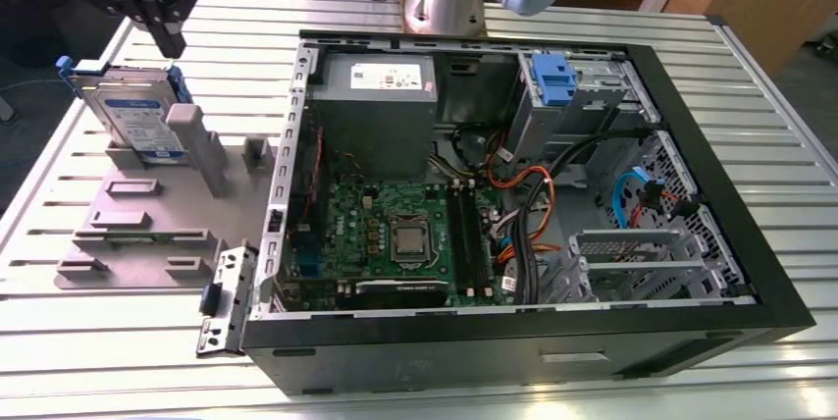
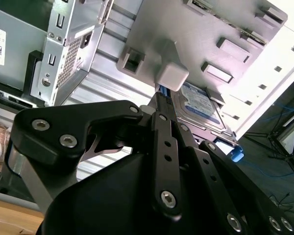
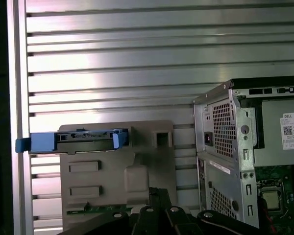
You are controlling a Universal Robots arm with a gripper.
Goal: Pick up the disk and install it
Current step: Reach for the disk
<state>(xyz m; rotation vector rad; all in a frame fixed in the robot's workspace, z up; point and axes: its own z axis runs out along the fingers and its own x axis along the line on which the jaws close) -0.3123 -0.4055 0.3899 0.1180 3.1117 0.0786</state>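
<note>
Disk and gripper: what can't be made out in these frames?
- Gripper: upper part cut off by the exterior view's top edge.
- Disk: lower edge, exterior view, hidden in the grey holder.
- Disk label: second wrist view, partly covered by a holder post.
- Disk faces: first wrist view, seen edge-on.

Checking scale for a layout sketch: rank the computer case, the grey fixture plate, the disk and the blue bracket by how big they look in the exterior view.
Largest to smallest:
1. computer case
2. grey fixture plate
3. disk
4. blue bracket
None look close enough to tie.
</note>
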